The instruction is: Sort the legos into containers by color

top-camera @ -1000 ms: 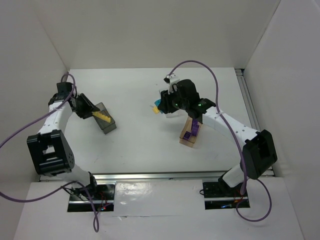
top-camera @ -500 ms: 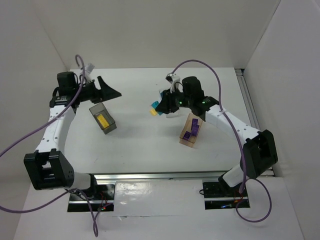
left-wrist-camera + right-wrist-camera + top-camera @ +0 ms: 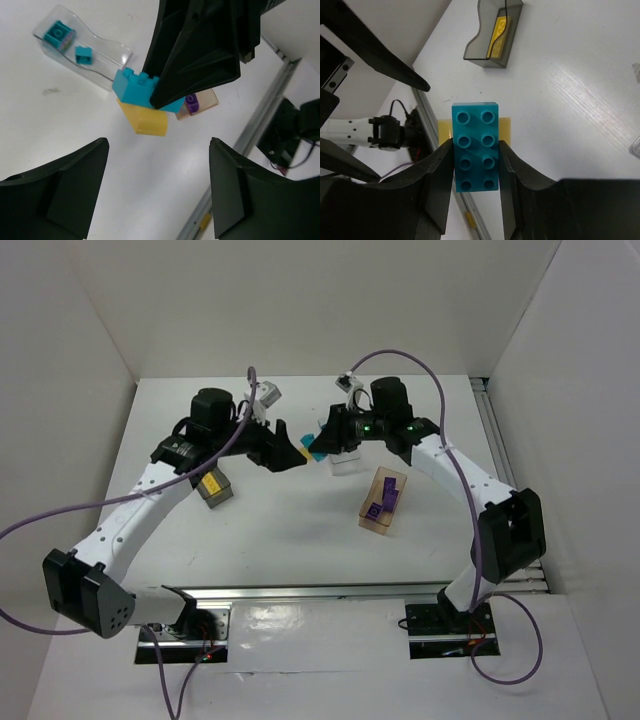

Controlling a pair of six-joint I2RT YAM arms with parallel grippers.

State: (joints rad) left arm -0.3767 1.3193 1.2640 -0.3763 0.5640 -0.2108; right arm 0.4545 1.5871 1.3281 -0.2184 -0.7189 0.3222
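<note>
Right gripper (image 3: 475, 144) clamps teal brick (image 3: 135, 87), yellow brick (image 3: 145, 119) seemingly stuck beneath; left gripper (image 3: 159, 145) gapes empty, probably to pull yellow off.

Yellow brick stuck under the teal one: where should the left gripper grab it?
Likely pinch the yellow brick across its bare side faces, coming from the left, opposite the right gripper. It hangs under the teal brick, whose long sides the right gripper covers.

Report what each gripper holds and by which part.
The right gripper clamps the teal-blue eight-stud plastic brick by its two long sides, with a yellow plastic brick stuck to its underside. The left gripper stands open and holds nothing.
</note>
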